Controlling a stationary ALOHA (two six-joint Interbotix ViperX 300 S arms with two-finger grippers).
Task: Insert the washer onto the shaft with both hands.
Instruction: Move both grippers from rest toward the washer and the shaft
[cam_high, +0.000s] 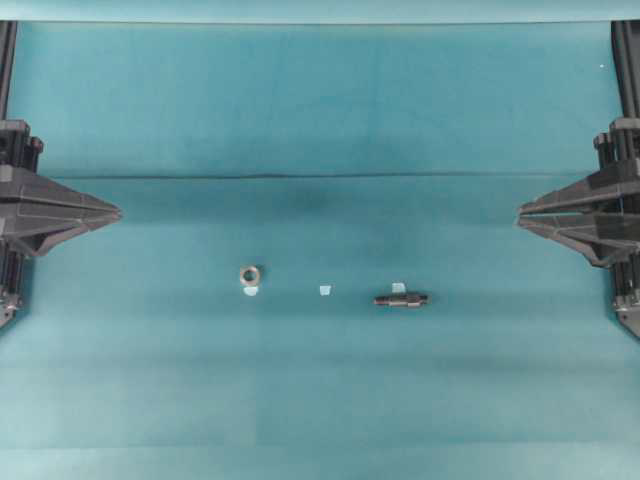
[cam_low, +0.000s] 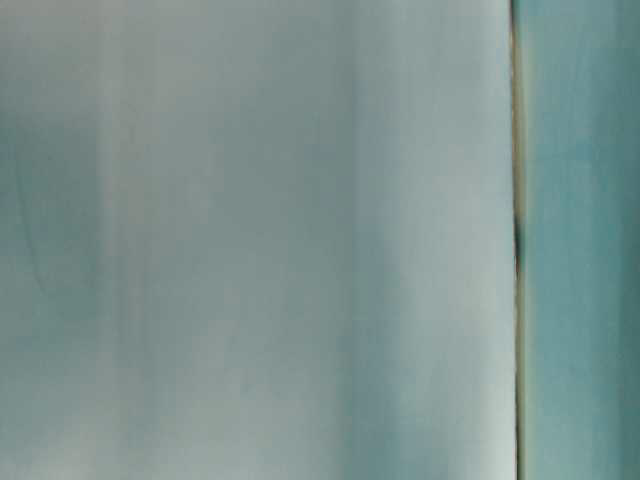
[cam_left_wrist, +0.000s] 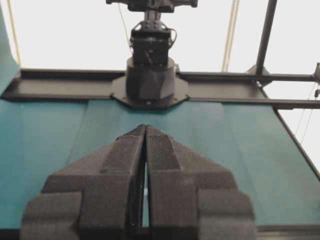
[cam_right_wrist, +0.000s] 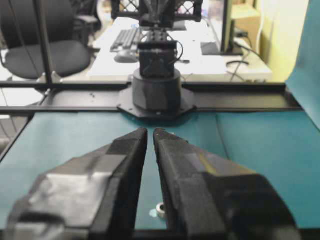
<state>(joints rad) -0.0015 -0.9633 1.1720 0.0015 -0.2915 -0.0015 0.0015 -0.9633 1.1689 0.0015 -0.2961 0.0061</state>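
Observation:
The washer (cam_high: 250, 274), a small grey-tan ring, lies flat on the teal cloth left of centre. The shaft (cam_high: 401, 299), a short dark stepped rod, lies on its side right of centre. My left gripper (cam_high: 117, 212) hovers at the left edge, pointing inward, far from both parts. My right gripper (cam_high: 521, 213) mirrors it at the right edge. In the left wrist view the left gripper (cam_left_wrist: 145, 127) is shut and holds nothing. In the right wrist view the right gripper (cam_right_wrist: 150, 131) shows only a thin slit, nothing in it; the washer (cam_right_wrist: 160, 209) appears on the cloth beyond.
Small pale tape squares mark the cloth beside the washer (cam_high: 251, 291), at the middle (cam_high: 323, 290) and beside the shaft (cam_high: 398, 287). Each wrist view faces the other arm's black base (cam_left_wrist: 150, 80) (cam_right_wrist: 157, 90). The table-level view is a pale blur.

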